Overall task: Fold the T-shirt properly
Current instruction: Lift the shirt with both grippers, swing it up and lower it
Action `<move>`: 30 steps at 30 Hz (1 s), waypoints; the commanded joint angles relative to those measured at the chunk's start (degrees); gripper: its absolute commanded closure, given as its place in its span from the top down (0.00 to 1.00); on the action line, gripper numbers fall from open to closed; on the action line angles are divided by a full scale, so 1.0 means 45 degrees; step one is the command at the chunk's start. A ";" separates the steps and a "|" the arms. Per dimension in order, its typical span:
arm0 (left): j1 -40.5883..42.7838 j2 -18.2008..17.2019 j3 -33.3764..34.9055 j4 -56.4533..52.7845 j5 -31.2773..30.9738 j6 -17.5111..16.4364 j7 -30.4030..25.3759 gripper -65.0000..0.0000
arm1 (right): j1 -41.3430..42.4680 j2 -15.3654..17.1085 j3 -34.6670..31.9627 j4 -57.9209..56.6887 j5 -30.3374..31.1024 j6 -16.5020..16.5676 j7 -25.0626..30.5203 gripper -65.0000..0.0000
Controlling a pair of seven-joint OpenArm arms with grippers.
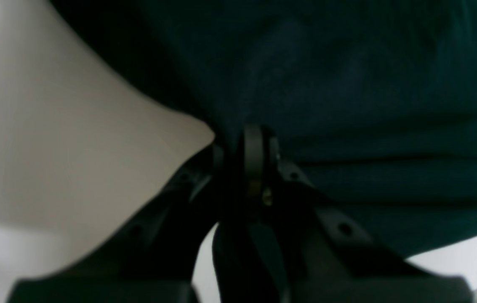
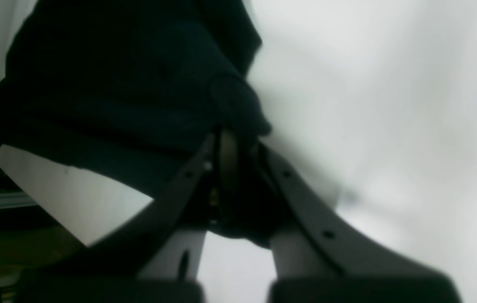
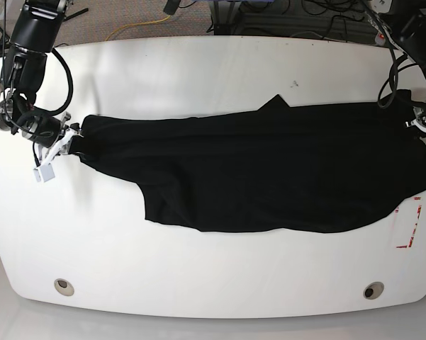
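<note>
The black T-shirt (image 3: pixel 269 177) lies stretched out sideways across the white table (image 3: pixel 198 71), bunched in long folds. My right gripper (image 3: pixel 74 140), at the left of the base view, is shut on the shirt's left end. In the right wrist view the fingertips (image 2: pixel 225 147) pinch a wad of dark fabric (image 2: pixel 116 84). My left gripper (image 3: pixel 419 122), at the right of the base view, is shut on the shirt's right edge. The left wrist view shows its fingertips (image 1: pixel 253 147) closed on the cloth (image 1: pixel 347 84) well above the table. No print shows on the shirt.
Red tape marks (image 3: pixel 410 228) sit on the table near the right edge. Two round holes (image 3: pixel 64 286) (image 3: pixel 373 290) lie close to the front edge. Cables (image 3: pixel 283 10) run behind the table's far edge.
</note>
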 commanded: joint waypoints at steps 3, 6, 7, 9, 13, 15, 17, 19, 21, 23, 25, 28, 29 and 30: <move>-0.0431 0.0044 0.2391 0.2766 -0.0183 -0.0022 -0.0301 0.01 | 0.0970 0.0168 0.0140 0.0289 0.0124 0.0079 0.0715 0.00; -0.0861 0.0611 0.3759 0.4719 -0.0105 -0.0022 -0.0282 0.01 | 0.1654 0.0168 0.0081 0.0269 0.0104 0.0079 0.1047 0.00; -0.0958 0.0669 0.4188 0.5227 -0.0105 -0.0022 -0.0282 0.01 | 0.1849 0.0168 0.0081 0.0250 0.0104 0.0079 0.1125 0.00; -0.1193 0.0669 0.5282 0.6321 -0.0105 -0.0022 -0.0301 0.01 | 0.2357 0.0168 0.0081 0.0250 0.0104 0.0079 0.1145 0.00; -0.2072 0.0689 0.6552 0.7806 0.0149 -0.0022 -0.0282 0.01 | 0.3412 0.0188 0.0042 -0.0004 -0.0325 0.0079 0.1145 0.00; -0.2521 0.0708 0.7002 0.8314 0.0442 -0.0022 -0.0282 0.01 | 0.4115 0.0227 0.0042 -0.0297 -0.0775 0.0079 0.1145 0.00; -0.3107 0.0708 0.7373 0.8587 0.0598 -0.0022 -0.0282 0.01 | 0.4740 0.0246 0.0042 -0.0649 -0.1185 0.0079 0.1164 0.00; -0.3772 0.0708 0.7607 0.8646 0.0657 -0.0022 -0.0262 0.01 | 0.5385 0.0344 0.0042 -0.0786 -0.1615 0.0079 0.1164 0.00; -0.4533 0.0708 0.7763 0.8646 0.0677 -0.0022 -0.0262 0.01 | 0.6127 0.0539 0.0023 -0.0805 -0.2084 0.0079 0.1164 0.00; -0.5393 0.0708 0.7783 0.8646 0.0696 -0.0022 -0.0243 0.01 | 0.6831 0.0618 0.0003 -0.0805 -0.2474 0.0079 0.1164 0.00; -0.6194 0.0708 0.7783 0.8626 0.0696 -0.0022 -0.0204 0.01 | 0.7553 0.0852 -0.0016 -0.0825 -0.2728 0.0079 0.1145 0.00; -0.7620 0.0669 0.7783 0.8568 0.0696 -0.0022 0.0129 0.01 | 0.8882 0.1419 -0.0915 -0.0962 -0.3060 0.0079 0.1145 0.00; -0.8167 0.0650 0.7783 0.8548 0.0696 -0.0022 0.0207 0.01 | 0.9585 0.1673 -0.1345 -0.1079 -0.3100 0.0079 0.1145 0.00; -0.8616 0.0630 0.7783 0.8529 0.0696 -0.0022 0.0207 0.01 | 1.0093 0.1927 -0.1618 -0.1157 -0.3100 0.0079 0.1145 0.00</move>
